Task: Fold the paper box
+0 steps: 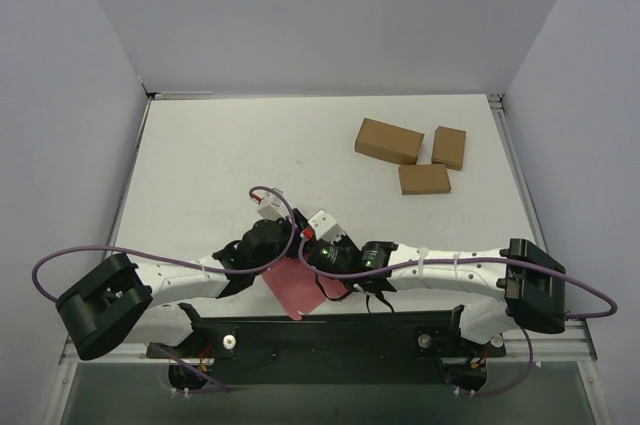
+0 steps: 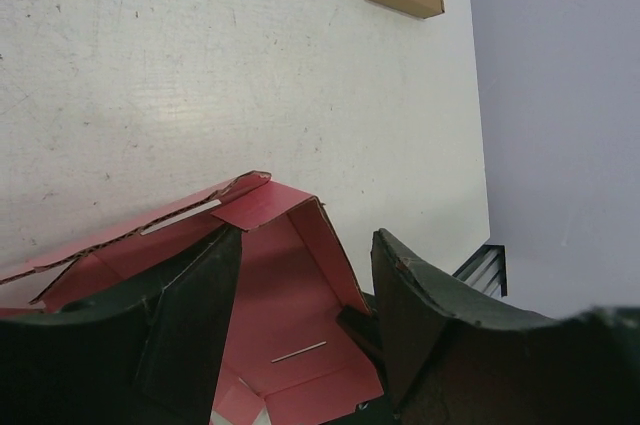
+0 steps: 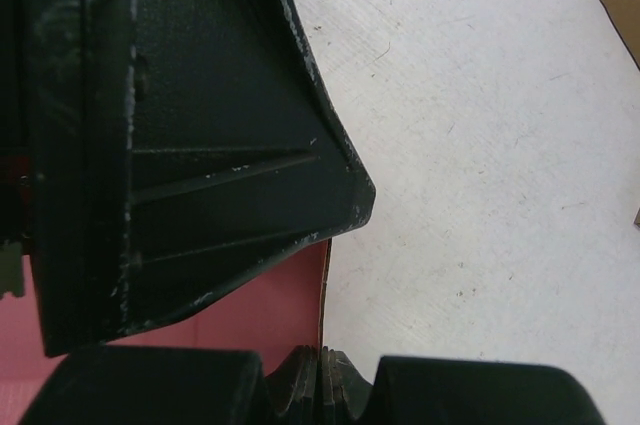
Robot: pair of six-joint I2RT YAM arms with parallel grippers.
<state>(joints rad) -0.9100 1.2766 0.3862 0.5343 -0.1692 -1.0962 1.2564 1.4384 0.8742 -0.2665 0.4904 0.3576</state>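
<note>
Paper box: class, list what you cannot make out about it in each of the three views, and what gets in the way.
Top view: the paper box lies mostly under the two arms; its flaps are hidden.
Left wrist view: the camera's own fingers cover its near part; the bottom edge cuts off the rest.
Right wrist view: one finger fills the left half; only a strip of box shows.

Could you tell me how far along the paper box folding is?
Partly done: the paper box has at least two adjoining side walls standing. In hand: the shut right pincer seems to pinch its edge while the open left pincer straddles one wall. Left: the remaining flaps.
</note>
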